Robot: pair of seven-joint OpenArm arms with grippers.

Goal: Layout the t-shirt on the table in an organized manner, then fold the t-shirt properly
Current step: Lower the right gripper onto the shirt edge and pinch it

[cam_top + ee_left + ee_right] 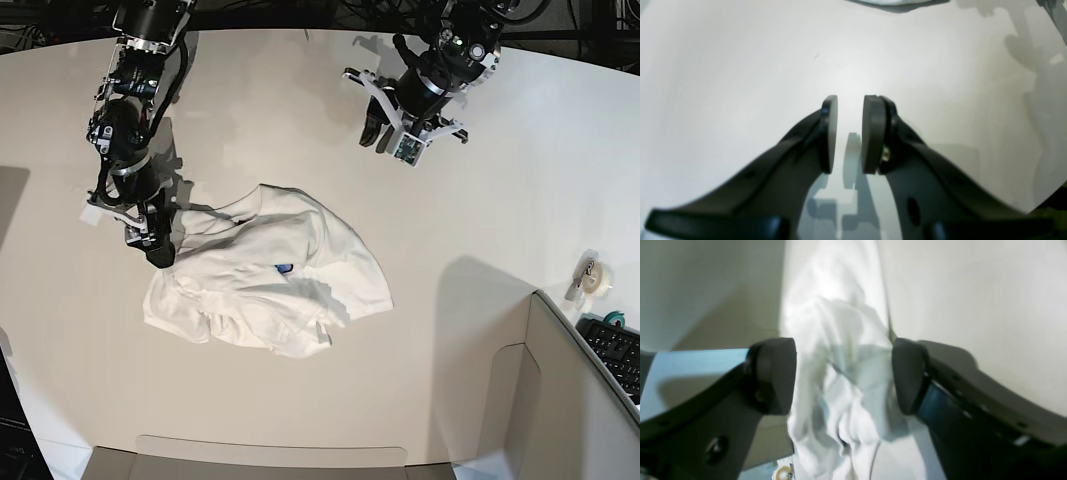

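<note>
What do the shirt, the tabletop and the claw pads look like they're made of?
White crumpled t-shirt: soft woven or knit cloth, matte; it drapes in loose folds and wrinkles.
Large white table: hard smooth sheet, probably laminate or painted board; faint sheen and crisp shadows.
Left claw dark round pads: matte, likely rubber or plastic; can't tell which.

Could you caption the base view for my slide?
Right hand at the crumpled t-shirt's edge; left hand hovers apart.

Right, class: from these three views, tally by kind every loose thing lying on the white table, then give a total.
T-shirt: 1
Roll of tape: 1
Keyboard: 1
Small teal item: 1
Total: 4
All lie on the table; the keyboard sits beyond the grey panel.
</note>
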